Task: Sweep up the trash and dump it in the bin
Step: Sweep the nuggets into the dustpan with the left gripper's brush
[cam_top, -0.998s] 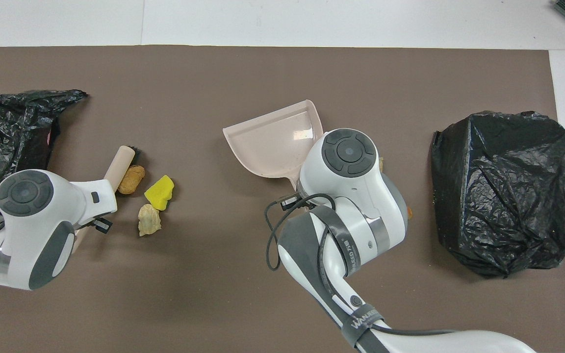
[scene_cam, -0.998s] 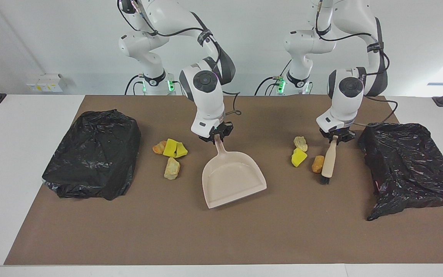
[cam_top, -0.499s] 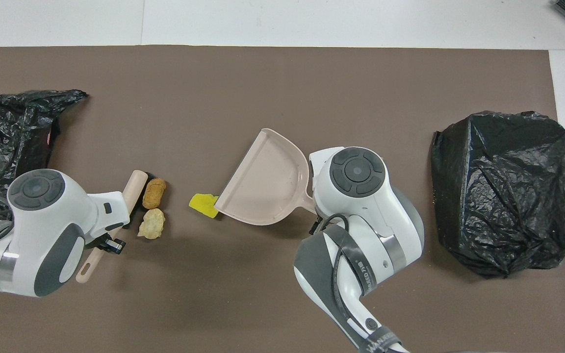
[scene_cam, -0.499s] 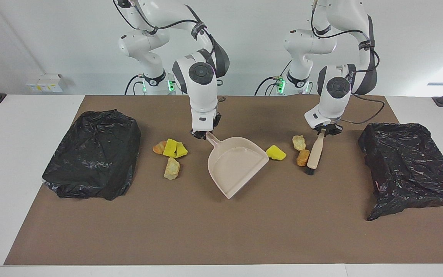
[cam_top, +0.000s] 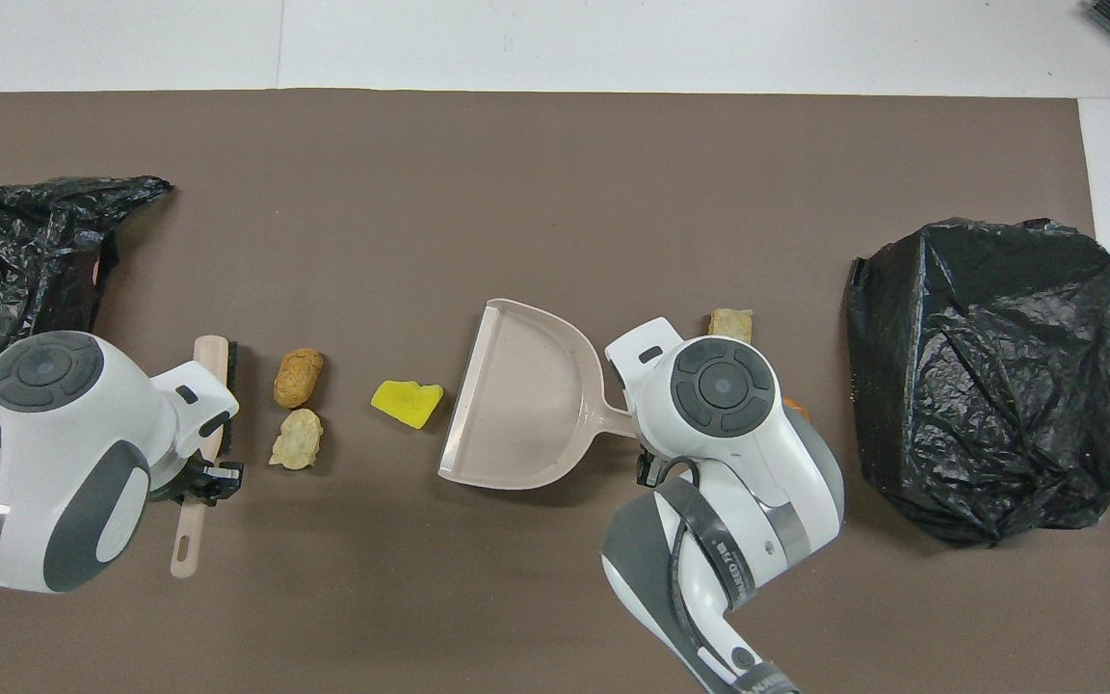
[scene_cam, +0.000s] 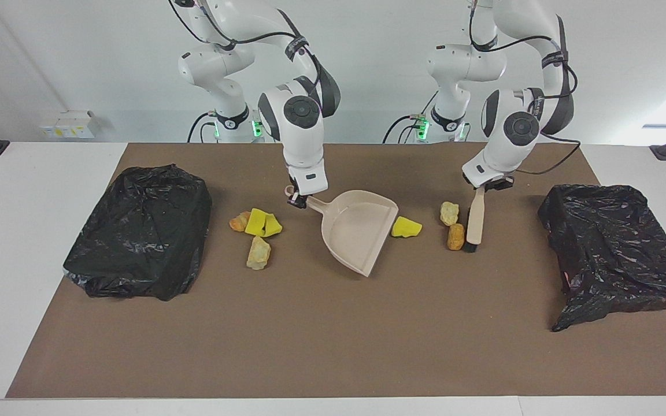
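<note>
yellow wedges (scene_cam: 262,223) — hidden overhead by right arm

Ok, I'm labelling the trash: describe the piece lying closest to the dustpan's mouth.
Find the beige dustpan at mid-table. At its open edge, toward the left arm's end, lies a sponge wedge. It is bright yellow and alone; the two chunks by the brush are tan-orange.

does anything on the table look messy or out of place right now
Nothing looks broken. The scraps are just split up: a yellow sponge piece at the dustpan's mouth, two crusty chunks beside the brush, and more scraps lying toward the right arm's end.
</note>
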`<state>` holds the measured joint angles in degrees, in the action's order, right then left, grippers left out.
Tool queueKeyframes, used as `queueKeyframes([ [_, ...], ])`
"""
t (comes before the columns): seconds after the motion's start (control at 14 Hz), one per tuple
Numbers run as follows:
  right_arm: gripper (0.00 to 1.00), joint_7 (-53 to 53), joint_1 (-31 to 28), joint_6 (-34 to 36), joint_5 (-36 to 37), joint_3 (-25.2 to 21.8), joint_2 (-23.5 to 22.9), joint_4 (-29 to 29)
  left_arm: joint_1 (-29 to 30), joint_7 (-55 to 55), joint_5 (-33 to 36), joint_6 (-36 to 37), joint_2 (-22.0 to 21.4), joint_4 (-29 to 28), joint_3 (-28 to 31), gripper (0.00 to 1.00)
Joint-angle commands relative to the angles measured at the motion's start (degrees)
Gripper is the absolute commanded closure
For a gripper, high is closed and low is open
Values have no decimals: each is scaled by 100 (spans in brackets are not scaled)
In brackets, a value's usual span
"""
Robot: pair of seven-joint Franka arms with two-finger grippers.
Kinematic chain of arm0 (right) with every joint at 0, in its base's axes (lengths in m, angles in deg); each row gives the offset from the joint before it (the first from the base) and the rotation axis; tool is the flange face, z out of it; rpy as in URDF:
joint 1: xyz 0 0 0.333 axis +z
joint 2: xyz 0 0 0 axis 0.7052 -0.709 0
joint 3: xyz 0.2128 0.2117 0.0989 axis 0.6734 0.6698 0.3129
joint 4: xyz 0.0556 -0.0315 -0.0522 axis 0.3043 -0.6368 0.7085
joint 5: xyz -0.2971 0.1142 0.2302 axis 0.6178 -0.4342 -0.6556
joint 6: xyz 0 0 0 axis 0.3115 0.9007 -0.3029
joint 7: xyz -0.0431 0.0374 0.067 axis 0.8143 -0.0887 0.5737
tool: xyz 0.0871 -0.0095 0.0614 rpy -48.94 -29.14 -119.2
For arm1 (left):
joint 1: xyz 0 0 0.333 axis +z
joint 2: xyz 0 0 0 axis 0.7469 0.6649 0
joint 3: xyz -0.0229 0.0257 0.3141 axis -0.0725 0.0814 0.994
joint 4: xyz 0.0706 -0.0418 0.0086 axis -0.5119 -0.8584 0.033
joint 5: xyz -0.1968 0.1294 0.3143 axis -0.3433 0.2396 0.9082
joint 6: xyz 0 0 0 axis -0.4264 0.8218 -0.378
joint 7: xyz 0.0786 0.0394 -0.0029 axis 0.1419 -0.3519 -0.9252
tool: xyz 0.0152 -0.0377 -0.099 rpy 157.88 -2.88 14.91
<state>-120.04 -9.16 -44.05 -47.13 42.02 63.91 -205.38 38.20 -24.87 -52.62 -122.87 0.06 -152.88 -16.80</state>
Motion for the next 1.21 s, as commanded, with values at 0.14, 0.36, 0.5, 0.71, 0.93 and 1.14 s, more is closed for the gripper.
queueKeyframes([
  [0.14, 100, 601, 403, -150, 548, 33, 136, -221, -199, -212, -185, -299, -531, -680, -11, 100],
  [0.36, 100, 1089, 580, -107, 1253, 51, 118, -221, -796, -316, -774, -658, -383, -672, -3, 100],
  [0.5, 100, 1089, 589, -98, 1263, 42, 127, -221, -1026, -614, -967, -765, -348, -637, -11, 100],
  [0.71, 100, 1106, 580, -89, 1263, 51, 127, -221, -1798, -1009, -1731, -1317, 3, -584, -3, 100],
  [0.93, 100, 1142, 580, -80, 1263, 51, 127, -221, -2571, -1415, -2249, -1582, 92, -391, -12, 100],
  [1.14, 100, 1159, 572, -80, 1263, 51, 126, -221, -3213, -1372, -2498, -1609, 92, -242, -20, 100],
])
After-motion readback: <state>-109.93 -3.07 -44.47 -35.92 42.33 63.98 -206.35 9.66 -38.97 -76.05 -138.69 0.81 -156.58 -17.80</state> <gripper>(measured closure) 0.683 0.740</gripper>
